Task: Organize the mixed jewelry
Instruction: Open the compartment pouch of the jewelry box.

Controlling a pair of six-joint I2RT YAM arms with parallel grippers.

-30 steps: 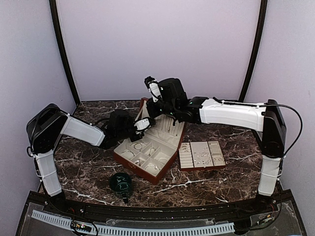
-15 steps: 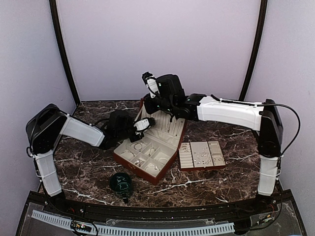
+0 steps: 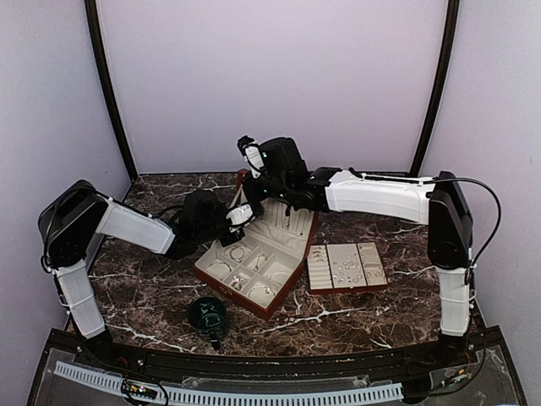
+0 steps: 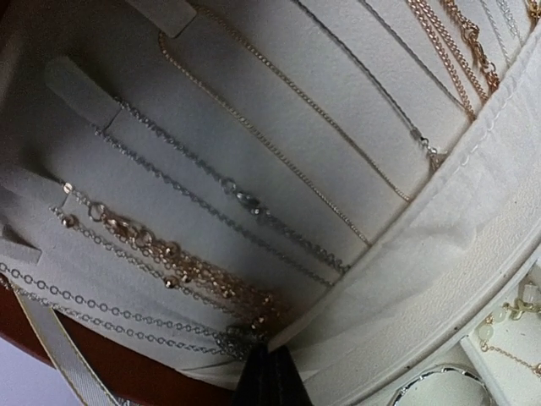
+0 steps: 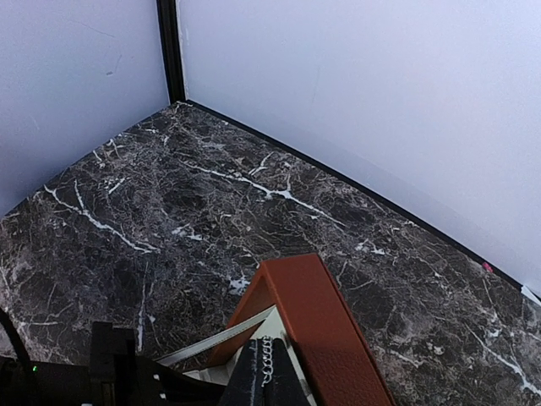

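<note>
The mixed jewelry lies in an open red-brown box (image 3: 221,282), in cream compartments and on the raised lid (image 3: 287,222). In the left wrist view, gold chains (image 4: 182,275) and silver chains (image 4: 254,207) hang across the lid padding. My left gripper (image 4: 264,376) is shut at the lid's bottom edge, on the bunched end of a silver chain (image 4: 226,342). My right gripper (image 5: 269,376) is shut on a silver chain (image 5: 269,359) at the lid's top corner (image 5: 317,321). From above, the left gripper (image 3: 248,213) is low on the lid and the right gripper (image 3: 253,179) at its top left.
A cream tray (image 3: 321,269) with small silver pieces lies on the marble right of the box. A dark green cup (image 3: 207,314) stands in front of the box. The back wall (image 5: 380,101) is close behind the lid. My left arm's dark wrist (image 5: 110,368) sits just below the right gripper.
My right gripper has moved left and slightly down along the lid's top edge with the chain. The left gripper has closed fully and shifted slightly left.
</note>
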